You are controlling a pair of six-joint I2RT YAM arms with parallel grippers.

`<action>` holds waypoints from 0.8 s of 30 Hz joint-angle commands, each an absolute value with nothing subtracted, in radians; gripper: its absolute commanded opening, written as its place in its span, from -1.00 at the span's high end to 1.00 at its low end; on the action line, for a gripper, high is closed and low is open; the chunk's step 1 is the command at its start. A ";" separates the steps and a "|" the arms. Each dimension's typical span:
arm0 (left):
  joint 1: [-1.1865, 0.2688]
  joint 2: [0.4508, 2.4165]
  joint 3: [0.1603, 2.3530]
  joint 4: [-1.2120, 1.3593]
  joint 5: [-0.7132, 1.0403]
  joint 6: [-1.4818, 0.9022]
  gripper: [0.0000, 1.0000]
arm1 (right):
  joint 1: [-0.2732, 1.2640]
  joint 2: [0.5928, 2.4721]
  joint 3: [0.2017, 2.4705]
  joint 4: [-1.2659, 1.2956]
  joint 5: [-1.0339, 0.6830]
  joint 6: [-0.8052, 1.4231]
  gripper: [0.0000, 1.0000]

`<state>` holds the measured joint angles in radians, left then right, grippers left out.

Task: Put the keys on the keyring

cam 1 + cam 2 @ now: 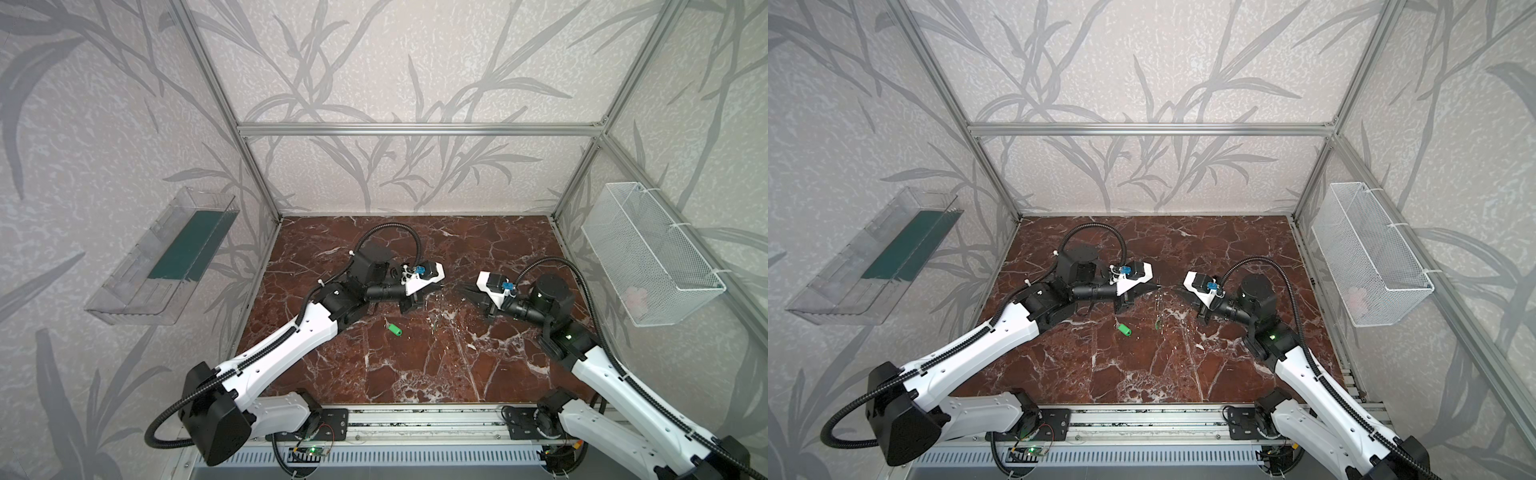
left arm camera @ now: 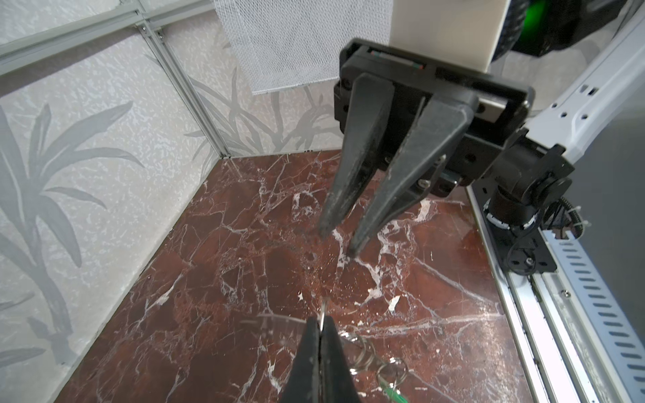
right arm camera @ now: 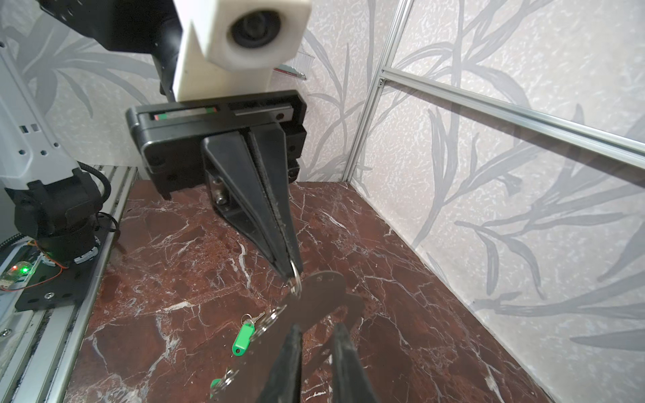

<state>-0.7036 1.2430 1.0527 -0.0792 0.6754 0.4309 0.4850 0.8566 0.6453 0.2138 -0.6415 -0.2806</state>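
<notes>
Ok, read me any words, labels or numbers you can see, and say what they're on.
No readable text in any view.
Green key tag: its label window shows no writing.
Circuit board by the rail: any print is too small to read.

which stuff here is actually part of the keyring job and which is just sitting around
Job: green key tag on the table; second green key tag; grey metal plate; small metal ring, pinched in the left gripper; right gripper, fingers apart.
Just around: clear plastic bin; white mesh basket.
</notes>
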 commanded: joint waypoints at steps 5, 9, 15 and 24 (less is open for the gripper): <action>-0.688 1.217 1.016 0.154 0.813 0.331 1.00 | 0.481 0.861 0.617 0.352 -0.694 -0.190 0.61; -0.684 1.213 0.999 0.196 0.828 0.327 1.00 | 0.481 0.874 0.607 0.411 -0.704 -0.154 0.59; -0.682 1.203 0.982 0.225 0.836 0.341 1.00 | 0.481 0.886 0.602 0.462 -0.720 -0.117 0.54; -0.682 1.201 0.970 0.239 0.840 0.361 1.00 | 0.482 0.926 0.617 0.513 -0.800 -0.069 0.56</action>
<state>-0.6853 1.2297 0.9730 0.1883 0.8146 0.3481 0.4850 0.9180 0.6060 0.4656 -0.7479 -0.0959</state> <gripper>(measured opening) 0.048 0.221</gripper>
